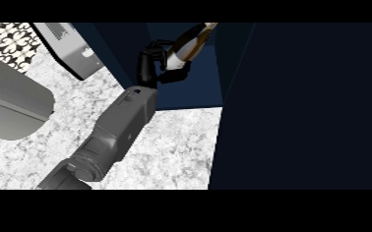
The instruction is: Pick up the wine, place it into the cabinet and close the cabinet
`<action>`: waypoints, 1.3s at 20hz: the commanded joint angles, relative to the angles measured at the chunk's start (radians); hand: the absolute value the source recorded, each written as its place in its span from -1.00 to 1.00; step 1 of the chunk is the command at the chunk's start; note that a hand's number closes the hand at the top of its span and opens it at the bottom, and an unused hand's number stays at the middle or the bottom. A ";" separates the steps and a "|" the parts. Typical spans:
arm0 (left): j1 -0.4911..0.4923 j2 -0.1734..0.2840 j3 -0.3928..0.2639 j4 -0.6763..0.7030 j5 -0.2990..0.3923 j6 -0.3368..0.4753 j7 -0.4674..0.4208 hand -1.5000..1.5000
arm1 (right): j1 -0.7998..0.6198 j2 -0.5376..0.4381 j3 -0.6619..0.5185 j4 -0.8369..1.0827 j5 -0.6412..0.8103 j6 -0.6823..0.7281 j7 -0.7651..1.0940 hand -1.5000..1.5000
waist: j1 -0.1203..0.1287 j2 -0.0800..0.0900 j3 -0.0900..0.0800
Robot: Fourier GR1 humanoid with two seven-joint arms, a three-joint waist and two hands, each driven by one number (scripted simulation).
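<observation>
- My one visible robot hand (pixel 154 61) was far out over the tabletop (pixel 170 142), its fingers and thumb curled round the wine (pixel 187 46).
- Which arm it was I could not tell for certain; the grey forearm came in from the near left edge, so I took it for my left.
- The wine was a dark bottle with a pale label, tilted, its neck pointing far and to the right, its lower part hidden in my grasp.
- The bottle was held up inside the dark blue opening of the cabinet (pixel 189 86), and I could not tell whether it touched the cabinet's floor.
- The cabinet door (pixel 291 108) stood open, a broad dark panel filling the right side of the view.
- The tabletop was speckled white stone, showing between my forearm and the door.
- A grey appliance (pixel 76 49) stood at the far left, just beside the cabinet's left wall.
- A patterned black-and-white tile surface (pixel 18 42) showed at the far left corner.
- A grey rounded basin (pixel 22 105) lay at the left edge.
- My other robot hand was out of sight.
</observation>
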 commanded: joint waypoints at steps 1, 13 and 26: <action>-0.065 0.025 0.013 0.046 -0.008 0.018 0.021 1.00 | 0.019 0.014 0.012 -0.070 -0.012 -0.009 0.005 -1.00 | -0.025 0.025 -0.009; -0.064 0.043 0.060 0.077 0.022 -0.012 0.058 1.00 | -0.029 0.020 0.008 -0.034 -0.037 0.001 -0.002 -1.00 | -0.050 0.040 -0.011; 0.041 0.001 0.147 0.057 0.130 -0.214 0.043 1.00 | -0.044 0.022 -0.004 -0.008 -0.073 0.018 -0.008 -1.00 | -0.075 0.036 -0.010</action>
